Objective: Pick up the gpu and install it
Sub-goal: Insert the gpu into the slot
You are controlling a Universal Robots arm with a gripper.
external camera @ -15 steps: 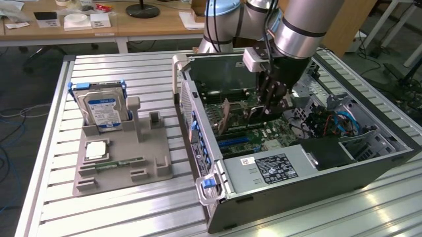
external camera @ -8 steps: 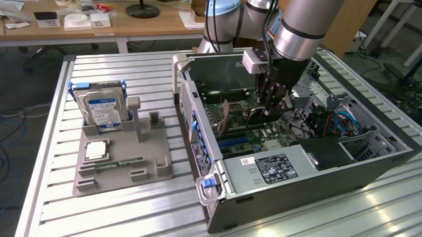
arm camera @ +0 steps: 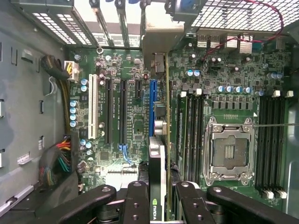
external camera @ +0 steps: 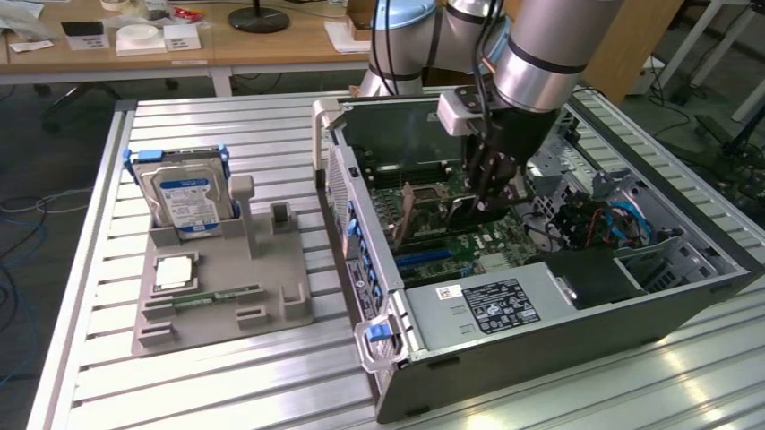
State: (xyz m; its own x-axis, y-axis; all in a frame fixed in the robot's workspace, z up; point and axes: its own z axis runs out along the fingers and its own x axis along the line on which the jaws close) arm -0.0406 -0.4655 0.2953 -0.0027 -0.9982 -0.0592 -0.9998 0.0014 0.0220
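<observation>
My gripper (arm camera: 157,198) is shut on the gpu (arm camera: 157,172), a thin black card seen edge-on between the two black fingers (arm camera: 138,203). The card hangs just over the motherboard (arm camera: 131,121), lined up beside the blue expansion slot (arm camera: 152,100), with its pale bracket end (arm camera: 159,42) toward the case's rear slot openings. In the exterior view the gripper (external camera: 488,193) reaches down into the open computer case (external camera: 538,309), holding the dark gpu (external camera: 478,213) upright above the board.
The CPU socket (arm camera: 229,149) and memory slots (arm camera: 271,140) lie beside the card. Cable bundles (external camera: 610,219) fill the case's far end. On the exterior view's left, a grey holder (external camera: 221,291) carries a silver hard drive (external camera: 185,193) and a green memory stick (external camera: 215,296).
</observation>
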